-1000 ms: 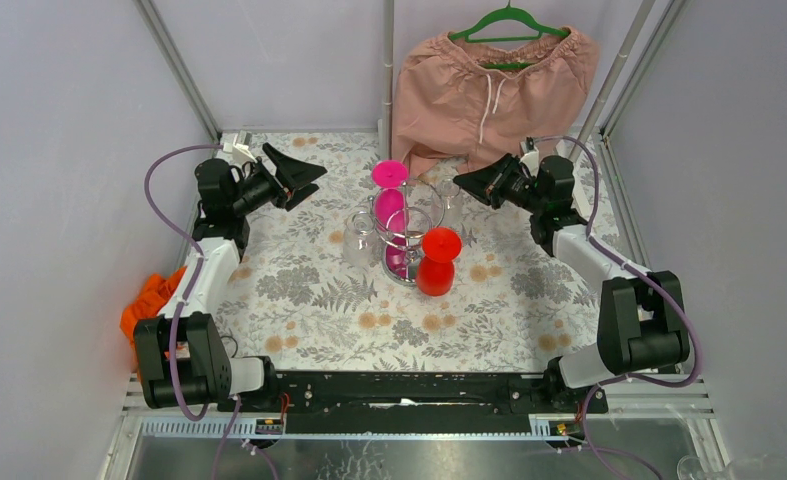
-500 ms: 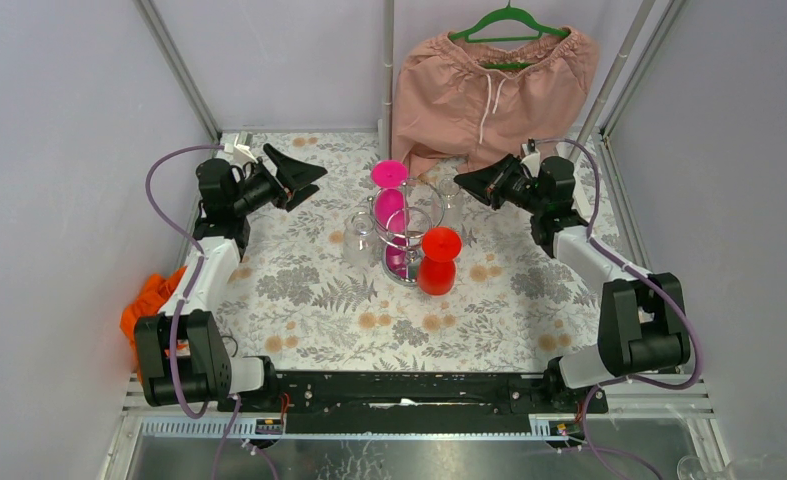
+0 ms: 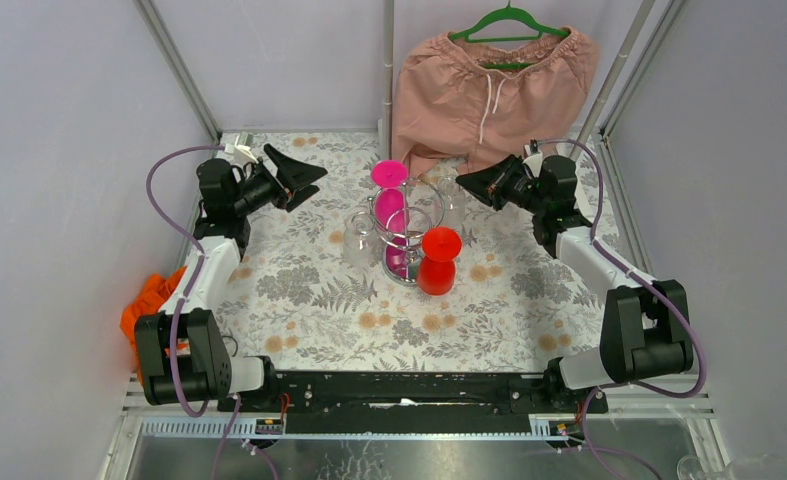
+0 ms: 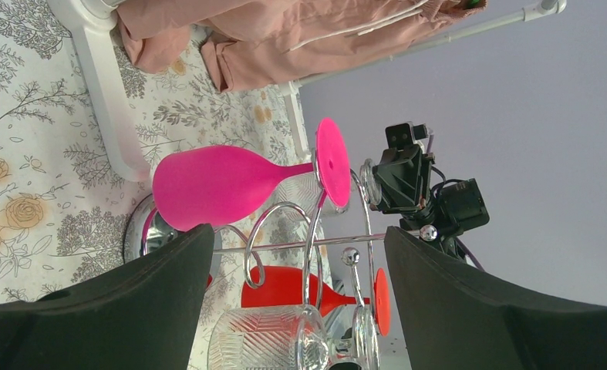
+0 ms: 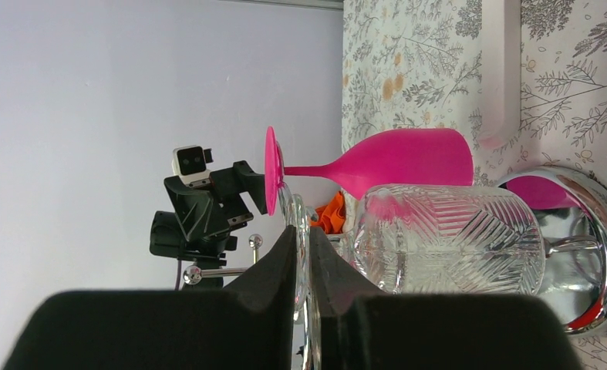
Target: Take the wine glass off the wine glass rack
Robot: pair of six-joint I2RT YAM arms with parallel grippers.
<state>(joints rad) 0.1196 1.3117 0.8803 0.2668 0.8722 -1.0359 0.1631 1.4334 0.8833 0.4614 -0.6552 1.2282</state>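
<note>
Bare table (image 3: 299, 300) flanks the wine glass rack (image 3: 405, 232); hung glasses (image 3: 436, 272) crowd its rings.

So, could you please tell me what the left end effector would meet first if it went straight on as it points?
Probably the wire rings of the wine glass rack, just beside the pink glass; depth is unclear.

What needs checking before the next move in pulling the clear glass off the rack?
1. Right tool closed on the foot of the clear wine glass: ok.
2. Left tool open and empty: ok.
3. Left tool apart from the wine glass rack: ok.
4. Stem free of its wire ring: cannot tell, the tool hides it.
5. Pink wine glass out of the pull path: cannot tell; it hangs on a neighbouring ring.
6. Rack standing upright: ok.
</note>
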